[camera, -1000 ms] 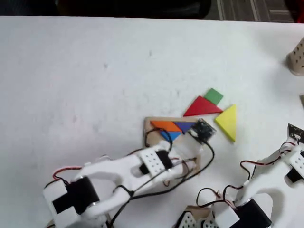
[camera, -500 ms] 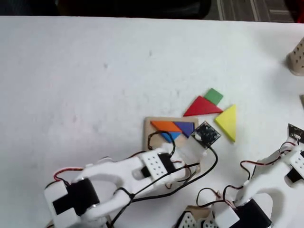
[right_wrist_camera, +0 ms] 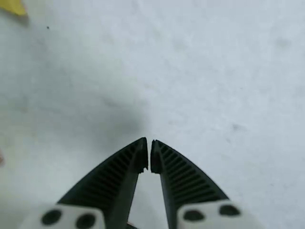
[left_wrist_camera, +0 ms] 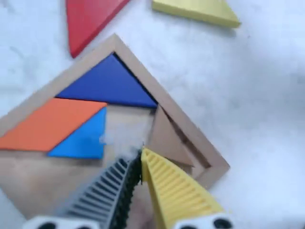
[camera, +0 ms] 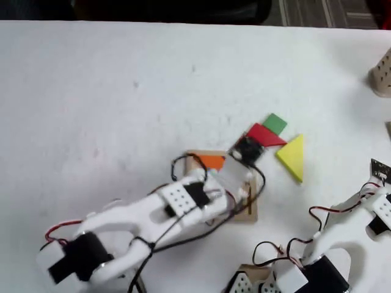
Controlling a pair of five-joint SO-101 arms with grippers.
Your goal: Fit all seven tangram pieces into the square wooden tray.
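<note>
The square wooden tray (left_wrist_camera: 176, 114) lies on the white table (camera: 122, 91), partly under the left arm (camera: 153, 213). Inside it sit four pieces: a dark blue triangle (left_wrist_camera: 107, 83) in one corner, an orange parallelogram (left_wrist_camera: 52, 124) along its edge, a light blue triangle (left_wrist_camera: 83, 140) touching the orange one, and a wood-coloured triangle by the tray's edge. The left gripper (left_wrist_camera: 141, 155) hangs over the tray's bare floor, its yellow and grey fingers pressed together with nothing between them. Outside the tray, the red triangle (camera: 266, 135) lies just beside its far corner, the green square (camera: 275, 124) touches the red triangle's far side, and the yellow triangle (camera: 293, 157) lies near both. The right gripper (right_wrist_camera: 147, 155) is clenched and empty above bare table, well apart from the tray.
</note>
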